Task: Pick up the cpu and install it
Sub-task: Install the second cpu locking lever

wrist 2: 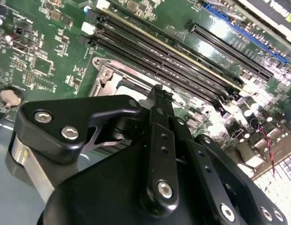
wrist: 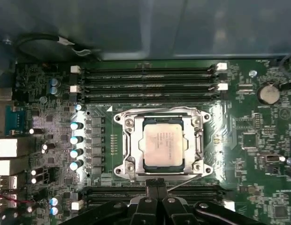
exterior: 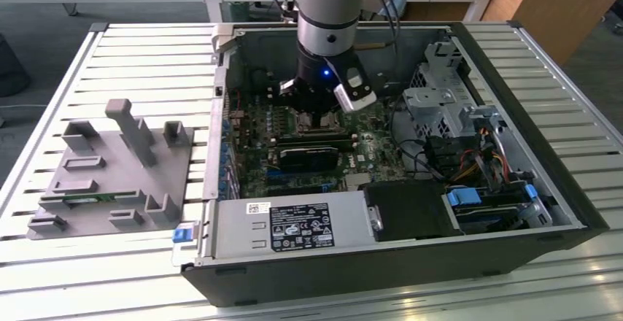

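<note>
**CPU seated in the socket, gripper poised at its edge**

Scanning the exterior view from its left: a grey fixture tray (exterior: pixel 107 171) lies on the slatted table (exterior: pixel 58 66), then comes the open computer case (exterior: pixel 506 58), where the arm reaches down over the motherboard (exterior: pixel 375 146).

In the first wrist view, the cpu (wrist: pixel 163 142) lies flat inside the metal socket frame (wrist: pixel 126 140), silvery top up, its slightly longer side running away from the gripper (wrist: pixel 156 183) toward the memory slots (wrist: pixel 148 84). It looks level and square to the frame, so it appears already set in place.

The gripper's fingertips sit just beside the frame's near edge, pressed together and pinching nothing.

By my judgement the chip is light, stiff and smooth-topped, slippery to grasp from above. Its underside contacts and the socket beneath are delicate, so any hold belongs on two opposite thin edges, kept level, never tilted or dragged.
</note>
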`<state>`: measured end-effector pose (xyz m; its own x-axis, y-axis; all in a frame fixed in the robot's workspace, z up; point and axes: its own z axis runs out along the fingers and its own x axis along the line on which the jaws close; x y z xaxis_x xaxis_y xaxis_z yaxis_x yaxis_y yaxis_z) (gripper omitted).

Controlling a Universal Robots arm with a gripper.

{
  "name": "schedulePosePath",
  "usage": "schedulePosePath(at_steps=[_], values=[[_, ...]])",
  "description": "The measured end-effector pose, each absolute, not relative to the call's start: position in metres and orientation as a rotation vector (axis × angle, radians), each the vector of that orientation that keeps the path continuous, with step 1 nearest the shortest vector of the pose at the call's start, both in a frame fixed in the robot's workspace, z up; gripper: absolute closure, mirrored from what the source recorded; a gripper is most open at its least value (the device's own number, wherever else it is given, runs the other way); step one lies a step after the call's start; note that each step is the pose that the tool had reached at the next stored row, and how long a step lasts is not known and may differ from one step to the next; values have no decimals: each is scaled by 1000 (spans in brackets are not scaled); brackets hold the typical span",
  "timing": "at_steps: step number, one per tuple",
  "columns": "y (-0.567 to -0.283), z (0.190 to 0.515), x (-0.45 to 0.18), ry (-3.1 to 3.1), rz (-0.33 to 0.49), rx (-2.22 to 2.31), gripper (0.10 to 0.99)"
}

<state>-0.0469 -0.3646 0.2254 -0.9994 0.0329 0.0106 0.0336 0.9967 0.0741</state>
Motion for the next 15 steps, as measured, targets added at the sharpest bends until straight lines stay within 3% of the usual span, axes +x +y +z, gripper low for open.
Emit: schedulePosePath(at_steps=[15], values=[[-375,220,-55,-3127,-146,-52,976]])
